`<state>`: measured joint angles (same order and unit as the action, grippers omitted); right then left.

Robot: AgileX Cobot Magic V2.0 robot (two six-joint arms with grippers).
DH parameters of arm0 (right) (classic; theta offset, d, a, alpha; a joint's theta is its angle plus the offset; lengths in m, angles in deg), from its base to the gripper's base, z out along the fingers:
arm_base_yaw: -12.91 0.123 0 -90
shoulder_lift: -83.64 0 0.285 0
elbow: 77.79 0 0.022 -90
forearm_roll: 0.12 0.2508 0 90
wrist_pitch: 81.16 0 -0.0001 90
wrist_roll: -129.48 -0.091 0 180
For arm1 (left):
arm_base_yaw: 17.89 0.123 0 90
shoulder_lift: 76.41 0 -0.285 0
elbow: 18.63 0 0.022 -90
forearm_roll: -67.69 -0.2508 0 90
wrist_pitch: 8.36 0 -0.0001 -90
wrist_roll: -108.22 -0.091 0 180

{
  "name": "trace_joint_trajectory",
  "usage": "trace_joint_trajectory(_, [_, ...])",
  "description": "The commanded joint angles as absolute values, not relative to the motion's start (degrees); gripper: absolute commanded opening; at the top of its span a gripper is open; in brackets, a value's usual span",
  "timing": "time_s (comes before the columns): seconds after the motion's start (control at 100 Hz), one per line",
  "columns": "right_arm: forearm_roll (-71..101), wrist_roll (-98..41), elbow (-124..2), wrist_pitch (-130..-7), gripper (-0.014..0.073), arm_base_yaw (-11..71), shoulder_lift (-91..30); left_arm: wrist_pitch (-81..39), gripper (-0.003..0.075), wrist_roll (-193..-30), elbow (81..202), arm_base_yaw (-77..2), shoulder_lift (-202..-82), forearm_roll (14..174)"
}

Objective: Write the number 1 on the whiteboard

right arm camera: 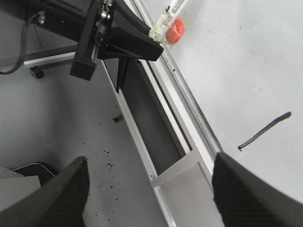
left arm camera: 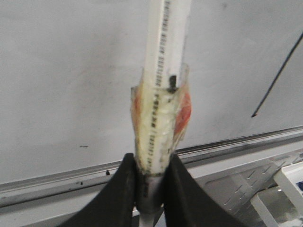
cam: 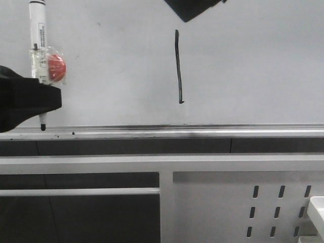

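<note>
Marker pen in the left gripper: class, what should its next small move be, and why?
Probably release it onto the tray rail. The number 1 is already a finished stroke on the whiteboard, and the left gripper, shut on the marker pen, holds its tip just at the rail, away from the stroke.

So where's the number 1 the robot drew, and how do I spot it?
Look at the big whiteboard above the silver tray rail. Near its middle, well to the right of the marker pen in the left gripper, runs the number 1. It is the only long black line there, thin and nearly upright, with a tiny hook at the bottom.
</note>
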<state>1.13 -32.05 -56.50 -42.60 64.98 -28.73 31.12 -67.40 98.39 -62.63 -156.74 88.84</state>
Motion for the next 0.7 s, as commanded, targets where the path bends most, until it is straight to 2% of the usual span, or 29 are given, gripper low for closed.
trace_joint_trajectory(0.0, [0.6,-32.2,-58.4,-46.1,0.0485,64.6,-29.7,37.5,-0.002,-66.8,99.4,-63.0,-157.9,90.3])
trace_joint_trajectory(0.69, [0.6,-32.2,-58.4,-46.5,0.0484,64.6,-29.7,47.3,-0.002,-67.2,102.7,-62.9,-168.0,93.3])
